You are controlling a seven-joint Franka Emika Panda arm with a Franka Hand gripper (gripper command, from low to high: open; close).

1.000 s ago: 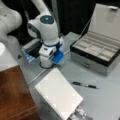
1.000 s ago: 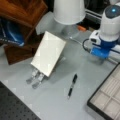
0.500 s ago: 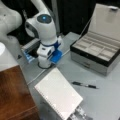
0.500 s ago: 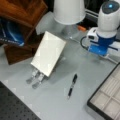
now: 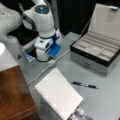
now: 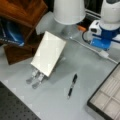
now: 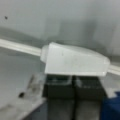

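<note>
My gripper (image 5: 44, 57) is low over the grey table, near a front view's left, and shows in both front views (image 6: 100, 44) under the white and blue wrist. In the wrist view its two dark fingers (image 7: 60, 87) stand side by side, shut, with their tips above a white plug block (image 7: 75, 61). That plug (image 5: 51, 62) sits on a thin white cable (image 5: 37, 75) that runs across the table; the plug (image 6: 103, 53) and cable (image 6: 85, 45) also show beside the gripper in a front view.
A white spiral notebook (image 5: 58, 96) (image 6: 48, 53) leans on a small stand. A black pen (image 5: 83, 85) (image 6: 72, 85) lies on the table. An open compartment box (image 5: 97, 53) (image 6: 107, 97) stands nearby, with a wooden shelf (image 5: 15, 95) (image 6: 22, 12) and a white lamp shade (image 6: 68, 11).
</note>
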